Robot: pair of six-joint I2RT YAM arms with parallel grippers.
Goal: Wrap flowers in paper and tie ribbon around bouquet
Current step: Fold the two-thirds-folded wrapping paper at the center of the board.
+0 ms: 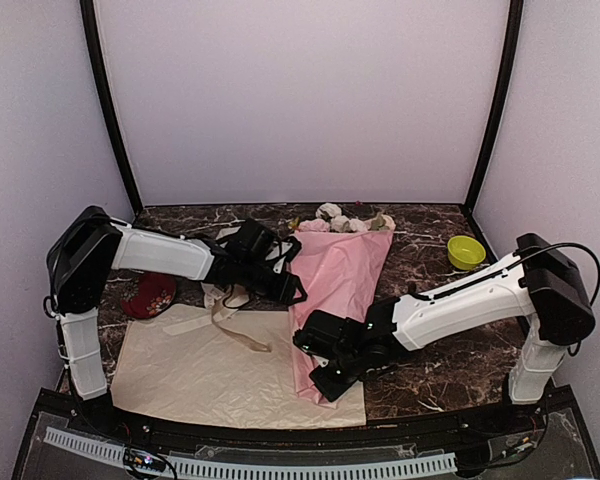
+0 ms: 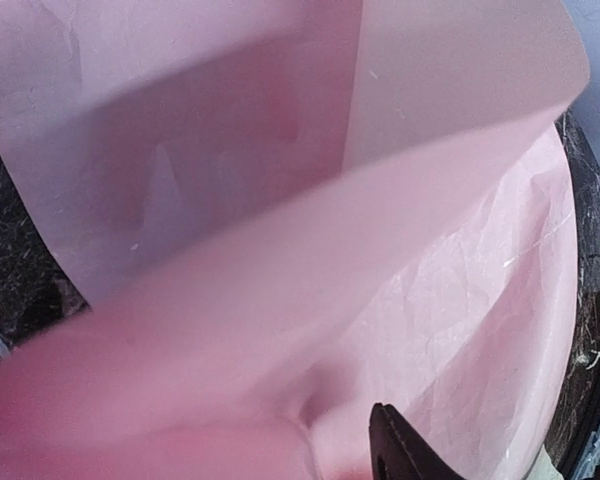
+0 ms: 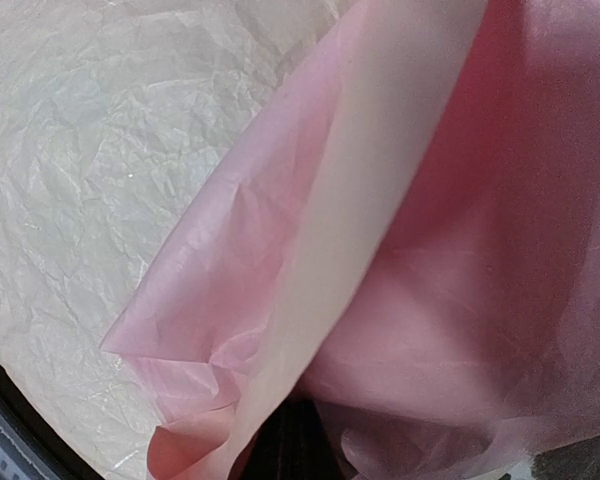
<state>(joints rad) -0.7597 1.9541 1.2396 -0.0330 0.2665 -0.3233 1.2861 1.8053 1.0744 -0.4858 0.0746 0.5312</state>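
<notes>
The bouquet (image 1: 342,285) lies on the table (image 1: 430,262), light and soft, its paper (image 2: 460,330) easily creased. We see the right gripper (image 1: 325,382) clenched on its narrow end. The left gripper (image 1: 296,291), at the cone's edge, is half open, not grasping; whether it is closing, we cannot tell. We would grip the stem-stiffened waist.

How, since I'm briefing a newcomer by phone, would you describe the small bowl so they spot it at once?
Look at the dark marbled table, toward its far right corner, right of the pink bouquet and just beyond the right arm. The bowl sits there alone: small, round, and the only bright yellow-green thing in sight.
</notes>
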